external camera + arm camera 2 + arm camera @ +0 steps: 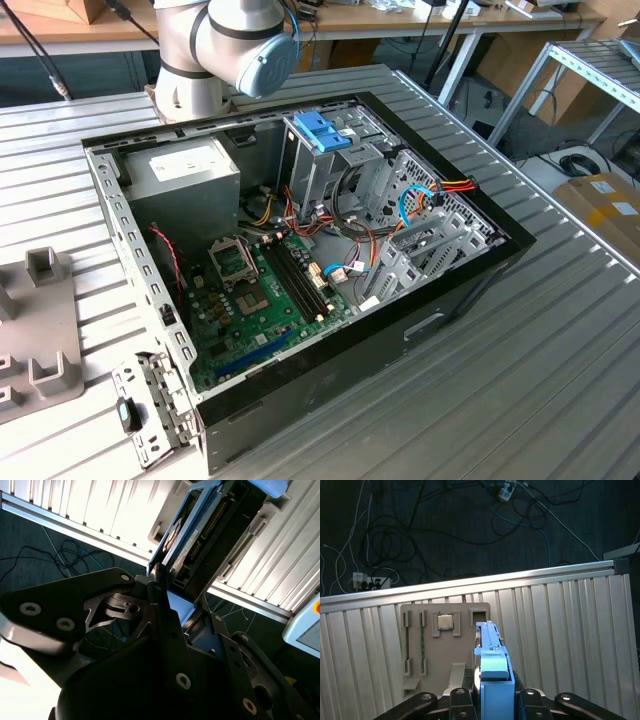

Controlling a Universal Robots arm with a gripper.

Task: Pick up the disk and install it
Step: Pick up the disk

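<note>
My gripper point(492, 694) is shut on the disk point(493, 666), whose blue plastic frame I see edge-on between the black fingers point(457, 696). In the second wrist view the disk point(207, 532) sticks out past the gripper point(175, 597), showing its dark connector side and a blue edge. It hangs over a grey parts holder point(445, 645) on the slatted table; it does not touch the holder. The open computer case point(480, 275) lies in the middle of the exterior view, with a silver drive cage and blue latch point(322, 130) at its far side.
The arm's base point(215, 50) stands behind the case. Inside are a grey power supply point(185, 170), the green motherboard point(265, 295) and loose cables point(430, 195). The holder carries a processor point(445, 622) and memory sticks point(422, 642). Past the table edge point(470, 582) cables lie on the floor.
</note>
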